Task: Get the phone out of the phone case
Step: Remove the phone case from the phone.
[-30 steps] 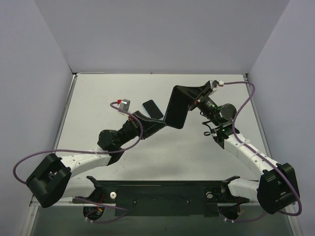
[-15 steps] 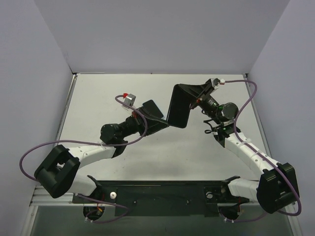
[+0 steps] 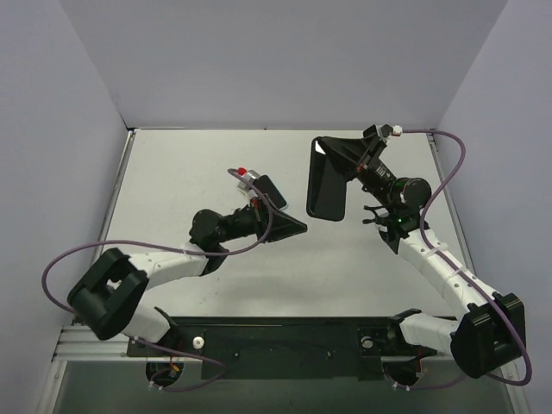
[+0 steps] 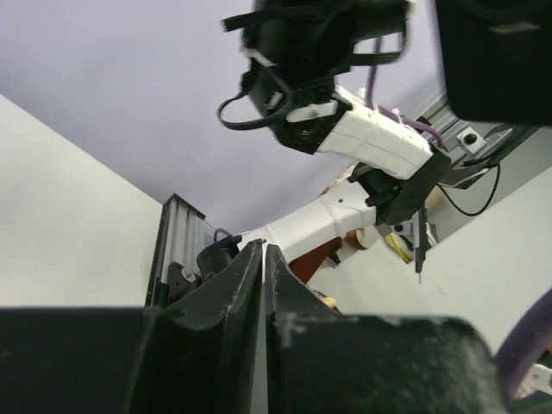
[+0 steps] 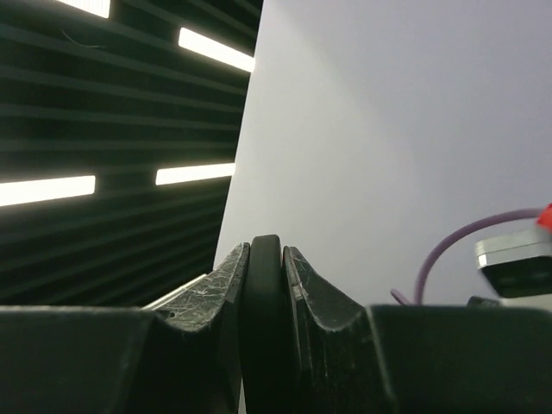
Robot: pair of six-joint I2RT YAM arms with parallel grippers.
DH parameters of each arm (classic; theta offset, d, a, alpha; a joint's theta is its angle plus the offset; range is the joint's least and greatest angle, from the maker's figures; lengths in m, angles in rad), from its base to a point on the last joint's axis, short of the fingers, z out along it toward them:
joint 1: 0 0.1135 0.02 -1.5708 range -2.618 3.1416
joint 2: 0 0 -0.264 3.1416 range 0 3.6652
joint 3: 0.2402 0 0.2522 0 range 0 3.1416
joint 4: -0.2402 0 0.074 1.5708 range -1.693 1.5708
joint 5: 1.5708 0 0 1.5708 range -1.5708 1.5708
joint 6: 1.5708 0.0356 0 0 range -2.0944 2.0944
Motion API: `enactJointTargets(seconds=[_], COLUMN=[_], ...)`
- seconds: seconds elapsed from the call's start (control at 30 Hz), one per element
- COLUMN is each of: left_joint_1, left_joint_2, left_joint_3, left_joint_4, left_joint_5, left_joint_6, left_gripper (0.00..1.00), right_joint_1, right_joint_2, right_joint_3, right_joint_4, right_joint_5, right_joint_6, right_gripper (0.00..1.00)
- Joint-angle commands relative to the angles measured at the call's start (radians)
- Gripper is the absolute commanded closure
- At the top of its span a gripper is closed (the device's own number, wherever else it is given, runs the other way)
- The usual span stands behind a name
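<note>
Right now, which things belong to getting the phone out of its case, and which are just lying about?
Job: black slab (phone, case or both), clamped in right gripper; left gripper, shut, empty.
Lying about: small black flat item on table, maybe job-related; purple cables.

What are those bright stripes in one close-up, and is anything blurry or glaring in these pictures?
Right wrist view: the stripes are ceiling light strips, blown out against a dark ceiling. Left wrist view: the near foreground is dark and soft, the right arm behind it sharper. Top view: even light, faint shadows, one small glare on the upper corner of the held slab.
</note>
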Motion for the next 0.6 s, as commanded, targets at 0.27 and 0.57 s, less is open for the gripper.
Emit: enactJointTargets(seconds=[0.27,0.57], left_joint_1=[-0.258,-0.272], left_joint_2=[-0.55,-0.453], left_joint_3=[-0.117,-0.089], left_joint_4=[-0.507,-0.288], left_joint_5=[-0.652,-0.603], left_joint_6=[0.453,0.358], left_gripper=[0.47,0.37], right_joint_1=[0.018,0.121], right_joint_2=[-0.198,-0.231], right_joint_3=[0.008,-0.012], right_joint_4=[-0.283,-0.431], right_joint_5=[0.15,0.236], right_joint_6=[-0.428,-0.649], right_gripper=[1.0,1.0])
